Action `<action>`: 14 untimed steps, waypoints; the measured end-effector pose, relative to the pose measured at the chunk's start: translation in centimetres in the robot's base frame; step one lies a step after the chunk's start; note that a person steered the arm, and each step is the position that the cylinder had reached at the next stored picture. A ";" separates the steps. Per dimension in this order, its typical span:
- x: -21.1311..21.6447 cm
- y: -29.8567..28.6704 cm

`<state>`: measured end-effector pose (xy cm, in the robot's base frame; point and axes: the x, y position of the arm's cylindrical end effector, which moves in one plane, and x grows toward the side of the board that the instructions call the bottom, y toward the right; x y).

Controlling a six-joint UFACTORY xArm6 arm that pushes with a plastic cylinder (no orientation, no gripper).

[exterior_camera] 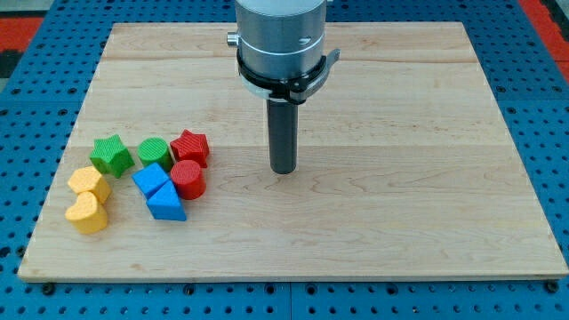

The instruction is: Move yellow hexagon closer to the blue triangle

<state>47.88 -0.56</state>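
There is no claw, only a dark rod; my tip [283,170] stands right of the blocks. The yellow hexagon block [89,183] sits left of the blue triangle block [166,204]. No push yet; next, go round behind it.

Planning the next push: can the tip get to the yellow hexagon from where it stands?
Probably not straight across. My tip stands to the view's right of the cluster; the red cylinder and blue cube lie between it and the yellow hexagon. A detour looks possible.

No legible text or markings.
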 end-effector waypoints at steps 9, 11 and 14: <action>3.7 -27.6; 2.1 -20.8; 4.8 -19.4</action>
<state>52.70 -19.91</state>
